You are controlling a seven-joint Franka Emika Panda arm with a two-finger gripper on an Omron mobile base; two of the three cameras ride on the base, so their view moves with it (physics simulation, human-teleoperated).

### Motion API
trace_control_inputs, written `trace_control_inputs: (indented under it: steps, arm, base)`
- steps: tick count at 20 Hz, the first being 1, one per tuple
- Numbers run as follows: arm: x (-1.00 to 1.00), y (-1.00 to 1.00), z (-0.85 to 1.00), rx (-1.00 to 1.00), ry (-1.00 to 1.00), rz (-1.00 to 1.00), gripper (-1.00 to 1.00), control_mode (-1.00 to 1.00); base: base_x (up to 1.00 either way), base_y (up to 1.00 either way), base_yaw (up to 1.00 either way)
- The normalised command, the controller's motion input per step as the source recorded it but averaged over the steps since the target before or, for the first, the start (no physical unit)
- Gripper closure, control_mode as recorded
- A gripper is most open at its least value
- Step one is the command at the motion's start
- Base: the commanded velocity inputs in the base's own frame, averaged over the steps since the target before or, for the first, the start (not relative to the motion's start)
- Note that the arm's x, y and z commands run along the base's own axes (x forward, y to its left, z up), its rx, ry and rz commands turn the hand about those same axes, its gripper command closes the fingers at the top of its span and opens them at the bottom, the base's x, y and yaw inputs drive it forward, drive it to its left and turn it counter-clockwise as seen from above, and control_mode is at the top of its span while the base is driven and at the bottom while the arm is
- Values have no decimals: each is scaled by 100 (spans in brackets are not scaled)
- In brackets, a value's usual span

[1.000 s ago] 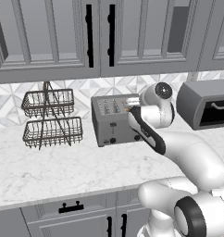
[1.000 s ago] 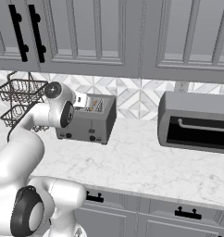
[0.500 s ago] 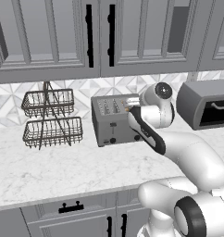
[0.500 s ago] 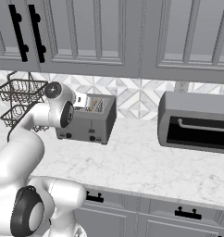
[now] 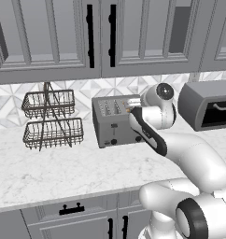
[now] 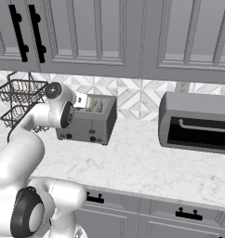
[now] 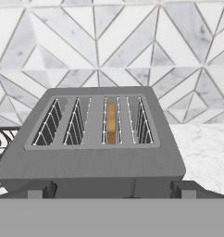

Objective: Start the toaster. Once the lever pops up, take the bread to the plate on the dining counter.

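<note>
The grey four-slot toaster (image 5: 116,123) (image 6: 90,122) stands on the worktop against the tiled wall. In the hand view I look down on its top (image 7: 100,152), and the bread (image 7: 111,123) sits low in the third slot from the left, with just its golden edge showing. My gripper (image 7: 113,192) (image 6: 82,103) hovers just above the toaster's front top edge. It is open, with its dark fingertips (image 7: 40,190) spread wide and nothing between them. The plate and the dining counter are out of view.
A two-tier wire basket rack (image 5: 52,120) (image 6: 17,100) stands left of the toaster. A larger grey toaster oven (image 5: 208,108) (image 6: 198,122) sits to the right. Wall cabinets (image 5: 101,37) hang above, and bare marble worktop (image 5: 63,172) lies in front.
</note>
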Motion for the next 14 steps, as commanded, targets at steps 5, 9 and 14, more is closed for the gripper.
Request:
trace_control_inputs:
  steps: [5, 9, 14]
  arm:
    - [0, 0, 0, 0, 0, 0, -100, -100]
    - [0, 0, 0, 0, 0, 0, -100, -100]
    - [0, 0, 0, 0, 0, 0, -100, -100]
  base:
    - [0, 0, 0]
    - [0, 0, 0]
    - [0, 0, 0]
